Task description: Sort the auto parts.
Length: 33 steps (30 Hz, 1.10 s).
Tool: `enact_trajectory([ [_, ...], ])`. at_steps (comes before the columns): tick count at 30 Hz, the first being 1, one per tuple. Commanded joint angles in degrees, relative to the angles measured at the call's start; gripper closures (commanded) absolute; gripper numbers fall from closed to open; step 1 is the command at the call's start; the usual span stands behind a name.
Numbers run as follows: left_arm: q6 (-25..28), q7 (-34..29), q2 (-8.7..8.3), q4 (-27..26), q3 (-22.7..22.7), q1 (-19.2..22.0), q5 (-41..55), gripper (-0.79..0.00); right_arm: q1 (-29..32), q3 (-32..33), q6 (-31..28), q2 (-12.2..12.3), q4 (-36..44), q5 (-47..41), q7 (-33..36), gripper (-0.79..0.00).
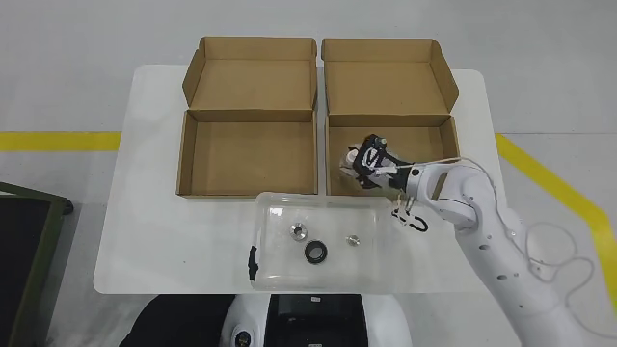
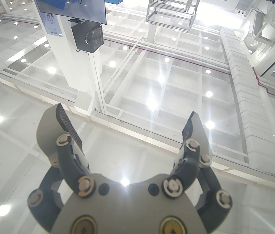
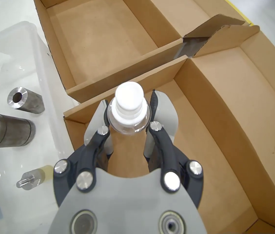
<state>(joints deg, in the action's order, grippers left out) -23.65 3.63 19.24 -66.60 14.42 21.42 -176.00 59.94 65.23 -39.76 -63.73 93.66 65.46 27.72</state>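
Auto parts were divided between the right claw (image 3: 129, 97) and a clear bin. One part, a clear bottle with a white stepped cap, was clamped upright between the right claw's two fingers, its white cap rising above the fingertips. In the top view this claw (image 1: 364, 159) hung over an open cardboard box (image 1: 424, 145), close to the wall on the side facing the second box. Directly below the held bottle was that box's bare brown floor (image 3: 225, 122).

Just past that wall, beside the claw, stood the second cardboard box (image 3: 98, 30), also open. Its side wall ran alongside the first box's wall. Both boxes had their lids folded back on the side away from the claw.

On the robot's side of the claw, just beside the boxes' near walls, sat the clear bin (image 3: 18, 32). Three parts stood apart from one another in it. A small stepped pin (image 3: 30, 179) was nearest the claw, then a dark sleeve (image 3: 5, 130), then a hollow steel cylinder (image 3: 25, 99). Boxes and bin all rested on the white counter (image 1: 154, 202).

The left claw (image 2: 125, 110) pointed up at the ceiling (image 2: 166, 86), its ridged fingers spread wide apart.
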Motion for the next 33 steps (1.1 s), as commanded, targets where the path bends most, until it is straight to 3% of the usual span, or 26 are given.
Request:
enact_trajectory([
  [1, 0.0, 0.0, 0.00, 0.0, 0.0, 0.0, 0.0, -0.785, -0.4, -0.4, 0.1, -0.1, -0.7, 0.0, 0.0, 0.000],
  [3, 0.0, 0.0, 0.00, 0.0, 0.0, 0.0, 0.0, -0.785, -0.8, -0.7, 0.4, -0.1, -1.4, 0.1, 0.1, -0.025],
  [6, 0.0, 0.0, 0.00, 0.0, 0.0, 0.0, 0.0, -0.785, -1.3, -1.2, 0.9, -0.2, -2.3, 0.3, 0.2, -0.142],
  [8, 0.0, 0.0, 0.00, 0.0, 0.0, 0.0, 0.0, -0.785, -1.5, -1.6, 1.0, -0.3, -2.9, 0.4, 0.0, -0.145],
  [11, 0.0, 0.0, 0.00, 0.0, 0.0, 0.0, 0.0, -0.785, -1.7, -2.1, 1.0, -0.3, -3.6, 0.5, 0.0, -0.302],
  [16, 0.0, 0.0, 0.00, 0.0, 0.0, 0.0, 0.0, -0.785, -1.6, -2.3, 1.5, -0.3, -3.6, 0.9, 0.5, -0.379],
  [17, 0.0, 0.0, 0.00, 0.0, 0.0, 0.0, 0.0, -0.785, -1.5, -2.2, 1.4, -0.3, -3.6, 0.9, 0.5, -0.443],
  [18, 0.0, 0.0, 0.00, 0.0, 0.0, 0.0, 0.0, -0.785, -1.5, -2.1, 1.4, -0.2, -3.4, 1.0, 0.6, -0.653],
  [19, 0.0, 0.0, 0.00, 0.0, 0.0, 0.0, 0.0, -0.785, -1.3, -1.9, 1.4, -0.2, -3.1, 1.0, 0.7, -0.785],
  [33, 0.0, 0.0, 0.00, 0.0, 0.0, 0.0, 0.0, -0.785, 5.7, 6.4, -0.9, 2.0, 13.3, 0.8, 2.4, -0.785],
])
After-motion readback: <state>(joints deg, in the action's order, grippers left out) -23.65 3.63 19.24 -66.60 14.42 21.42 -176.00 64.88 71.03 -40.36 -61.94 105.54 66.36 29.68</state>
